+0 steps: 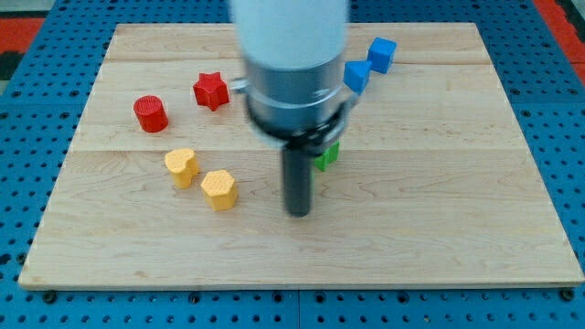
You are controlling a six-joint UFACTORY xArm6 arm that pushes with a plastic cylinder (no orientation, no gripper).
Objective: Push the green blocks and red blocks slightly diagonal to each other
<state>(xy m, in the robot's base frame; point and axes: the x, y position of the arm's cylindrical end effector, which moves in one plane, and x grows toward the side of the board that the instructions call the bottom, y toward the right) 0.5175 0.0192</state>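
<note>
The wooden board (439, 238) lies on a blue perforated surface (558, 91), all four edges in view. Wide bare wood runs along the view's bottom edge and across the far right part of the board; the blocks gather in the upper and left-centre portion. The red cylinder (151, 113) stands nearest the view's left edge, still well clear of it, with the red star block (210, 90) near it to the upper right, the two apart. Below them sit a yellow block (182, 166), rounded with a notch, and a yellow hexagonal block (219, 188), close together but not touching. Two blue blocks, one (356, 75) lower and one (382, 54) higher, sit corner to corner near the view's top edge; contact cannot be confirmed. A green block (327, 155) is mostly hidden behind the arm; only a small part shows, shape not determinable, and any second green block is not visible. The arm carries no fingers, so there is nothing to open, close or hold; it ends in a dark rod. My tip (298, 213) rests on the board near centre, just below and left of the green block, apparently apart from it, and to the right of the yellow hexagonal block with a clear gap.
</note>
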